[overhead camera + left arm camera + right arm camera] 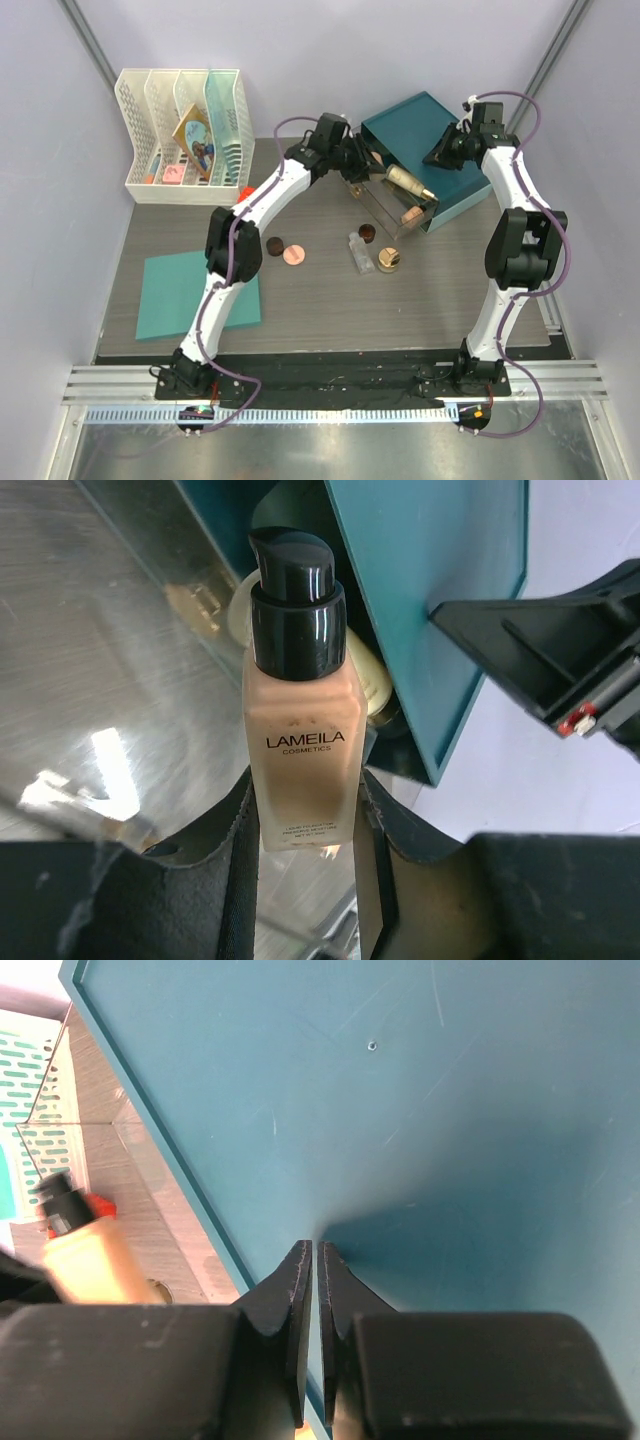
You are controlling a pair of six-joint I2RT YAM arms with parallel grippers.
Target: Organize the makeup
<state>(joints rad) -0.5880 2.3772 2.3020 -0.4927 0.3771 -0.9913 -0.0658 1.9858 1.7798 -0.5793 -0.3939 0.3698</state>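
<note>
The bottle, beige with a black pump cap, is pinched low on its body by the left jaws, its base showing between them. Its long axis runs straight out from the jaws, cap leading, toward the clear tray and the teal box just beside it. From above, the left arm covers nearly all of the bottle. In the right wrist view its cap and body are plain to see at the left. A tube lying in the tray is partly hidden behind it. The right jaws are pressed together, tips at the box's flat top. Nearer, a compact sits on the surface.
</note>
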